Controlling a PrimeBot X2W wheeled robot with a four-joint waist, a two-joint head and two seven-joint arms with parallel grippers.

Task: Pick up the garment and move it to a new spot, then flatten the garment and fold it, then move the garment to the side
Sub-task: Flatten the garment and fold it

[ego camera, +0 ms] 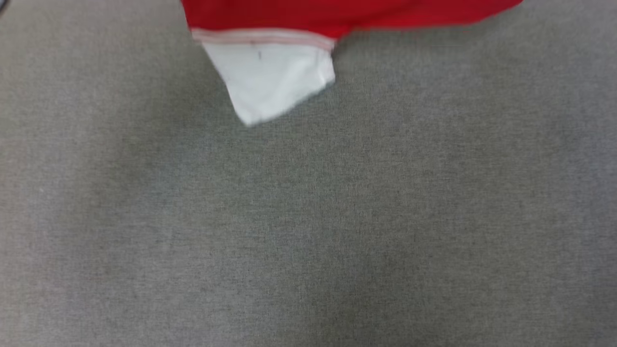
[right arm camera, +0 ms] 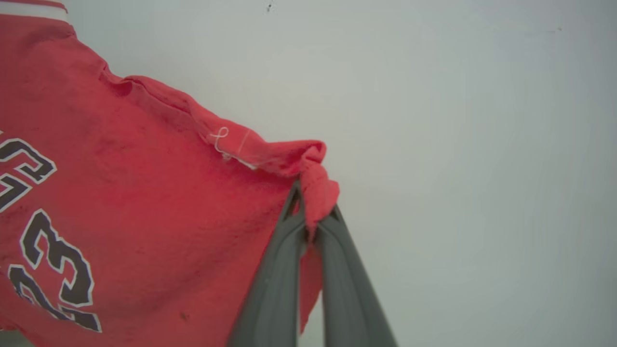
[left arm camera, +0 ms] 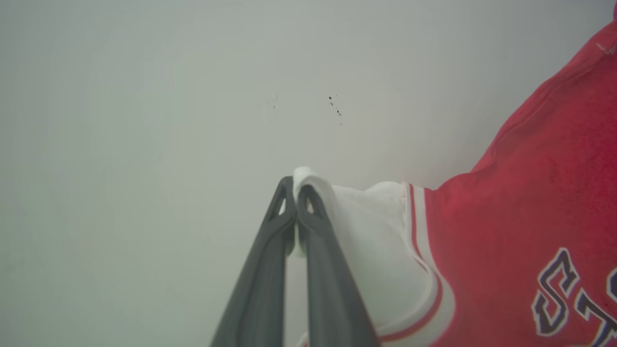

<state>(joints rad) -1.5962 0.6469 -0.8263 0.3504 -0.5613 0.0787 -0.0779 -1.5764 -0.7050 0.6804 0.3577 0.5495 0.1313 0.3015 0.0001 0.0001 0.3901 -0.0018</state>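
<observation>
A grey woven cloth surface spreads across the head view, evenly textured, with a dimmer, shadowed band through its middle. At its top left corner sits a sliver of something dark, too small to identify.

Beyond the left jaws stands a pale plain surface. On it, above the jaw tips and slightly right, runs a short trail of dark specks; just left of them is 1 faint pale smudge.

Beyond the right jaws is a similar pale backdrop, with 1 dark speck far above the tips and 1 faint mark off to the upper right.
</observation>
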